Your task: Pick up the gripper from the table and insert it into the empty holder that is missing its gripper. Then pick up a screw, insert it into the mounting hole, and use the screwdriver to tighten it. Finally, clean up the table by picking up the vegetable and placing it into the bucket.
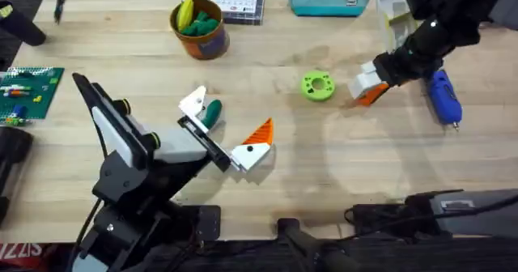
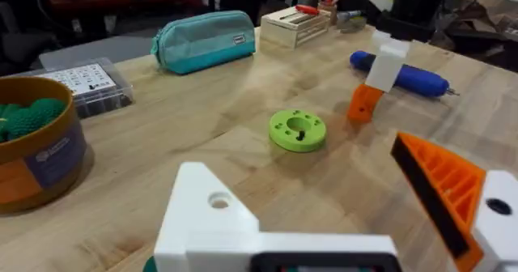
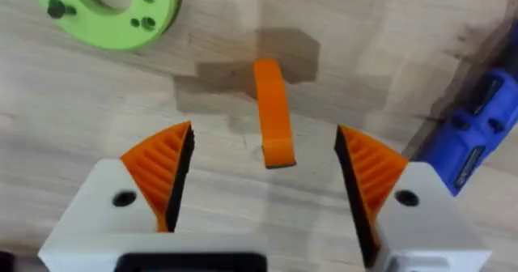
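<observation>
- Standing upright on the wooden surface (image 1: 324,159): a loose orange gripper finger (image 3: 273,114), a narrow curved strip, directly under the right claw (image 3: 263,179).
- Right claw: white mounts with orange ribbed pads (image 3: 162,171), spread wide apart to either side of the strip, touching nothing; in the overhead view it hangs low over the surface just right of the lime-green ring (image 1: 317,86).
- Screwdriver (image 1: 444,99): bright blue, lying on the surface just beside the right claw, silver tip toward the near edge.
- Left claw (image 1: 227,134): one side is the holder (image 2: 212,215), bare white with a round mounting hole; the other side carries an orange wedge finger (image 2: 441,193). The two stand apart, gripping nothing.
- Vegetable (image 1: 213,113): dark teal-green piece on the surface, right beside the holder in the overhead view; contact cannot be judged.
- Bucket (image 1: 200,27): brown-orange tub at the far side, holding yellow and green pieces.
- Teal zip pouch (image 2: 205,40) and a clear compartment box (image 1: 235,3): along the far edge.
</observation>
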